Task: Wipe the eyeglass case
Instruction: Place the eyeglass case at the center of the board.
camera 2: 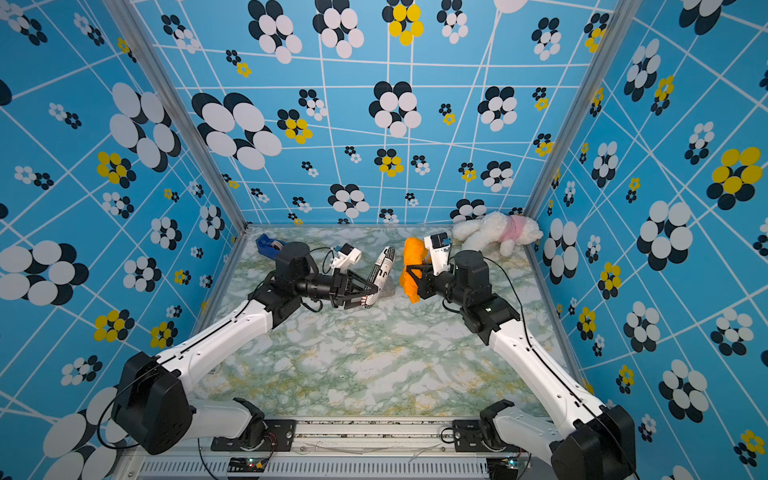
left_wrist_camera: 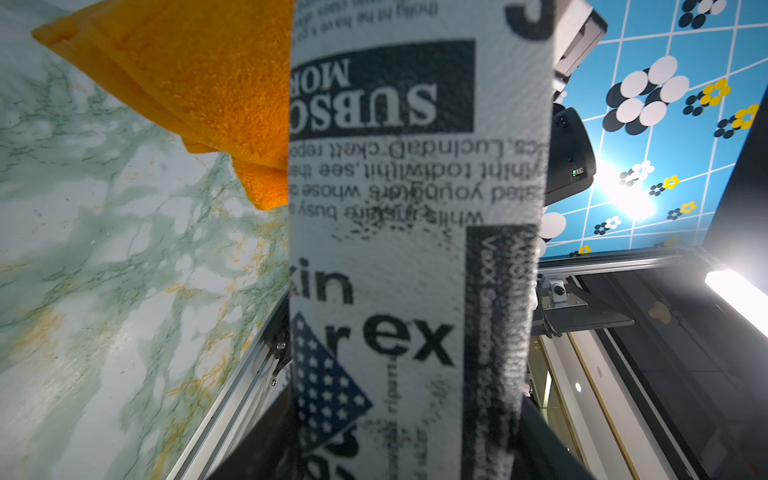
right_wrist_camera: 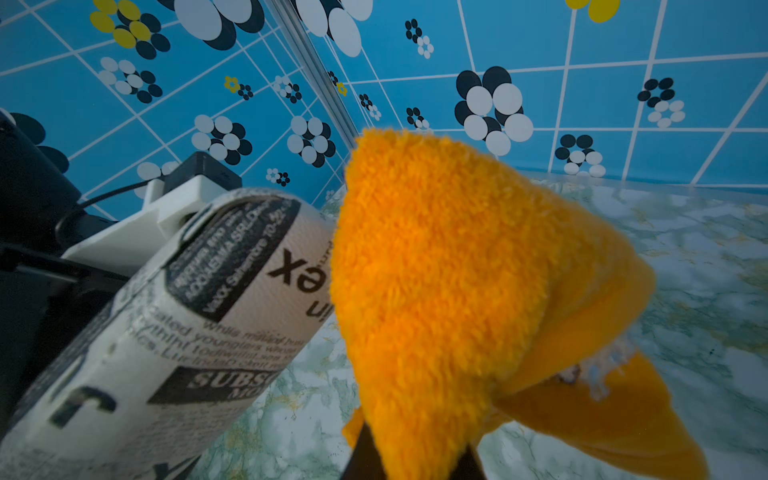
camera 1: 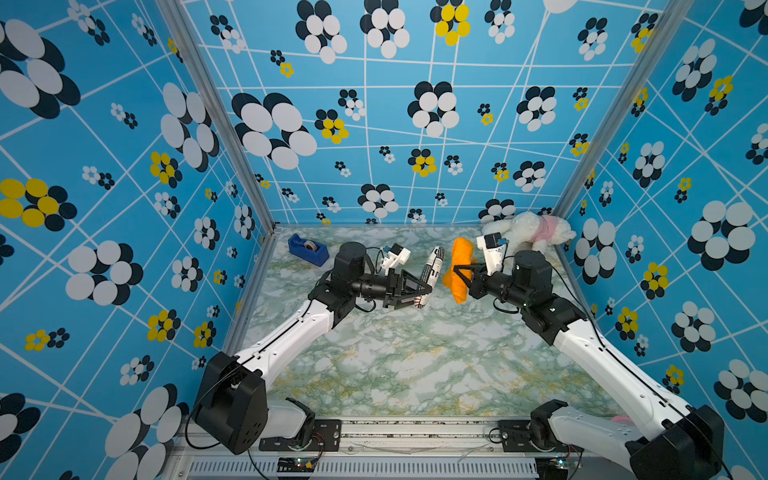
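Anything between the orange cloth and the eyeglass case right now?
Nothing: in both top views only a narrow strip of bare marble tabletop shows between the orange cloth and the eyeglass case.

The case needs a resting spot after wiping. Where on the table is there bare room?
The table is bare across its near half, between the left arm, right arm and front rail. The far part is crowded: tape dispenser, held eyeglass case and orange cloth, plush dog.

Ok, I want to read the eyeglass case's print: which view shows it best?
The left wrist view: the eyeglass case spans the frame, lettering legible. The right wrist view shows it slanted, partly behind the orange cloth. In both top views it is small, in the left gripper.
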Tool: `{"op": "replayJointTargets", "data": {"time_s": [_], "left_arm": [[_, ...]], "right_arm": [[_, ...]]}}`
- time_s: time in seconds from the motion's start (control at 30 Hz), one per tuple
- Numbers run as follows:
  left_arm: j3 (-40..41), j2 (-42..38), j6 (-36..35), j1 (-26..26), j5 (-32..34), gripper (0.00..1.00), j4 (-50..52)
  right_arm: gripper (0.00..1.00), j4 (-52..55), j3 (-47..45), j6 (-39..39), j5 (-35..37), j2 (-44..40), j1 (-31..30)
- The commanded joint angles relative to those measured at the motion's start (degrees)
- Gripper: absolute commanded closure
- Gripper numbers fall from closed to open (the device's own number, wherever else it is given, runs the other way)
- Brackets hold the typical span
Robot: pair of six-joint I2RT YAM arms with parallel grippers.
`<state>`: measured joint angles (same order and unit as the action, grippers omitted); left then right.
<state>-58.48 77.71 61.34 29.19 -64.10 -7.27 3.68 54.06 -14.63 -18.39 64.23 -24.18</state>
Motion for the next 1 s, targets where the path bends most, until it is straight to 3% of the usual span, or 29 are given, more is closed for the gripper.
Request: {"op": "replayJointTargets", "data": {"time_s": [0.0,0.17,0.3,0.43,0.53,0.97], "left_arm": [[-2.4,-2.6,-8.3,0.5,8.6,1.0,16.7],[2.7,-2.8,1.8,2.9,30.4,1.0,26.0],[3.4,-1.4,10.4,7.0,41.9,1.0,33.4],[4.0,-1.8,23.6,12.8,52.8,1.0,41.5],[-0.7,0.7,30.1,17.9,60.1,1.0,55.9],[-7.9,15.2,43.0,25.9,60.8,0.97,64.7]], "right_arm": [[1.0,4.5,2.6,-0.5,4.5,-2.2,0.3],[1.0,8.4,2.9,-0.3,7.8,-4.0,0.3],[1.0,7.1,-0.7,-1.6,6.6,-6.3,0.3],[1.0,3.2,-5.2,-4.4,4.9,-8.6,0.3],[1.0,2.7,-6.8,-4.9,5.1,-10.2,0.3],[1.0,1.7,-13.6,-5.8,5.4,-17.0,0.3]]}}
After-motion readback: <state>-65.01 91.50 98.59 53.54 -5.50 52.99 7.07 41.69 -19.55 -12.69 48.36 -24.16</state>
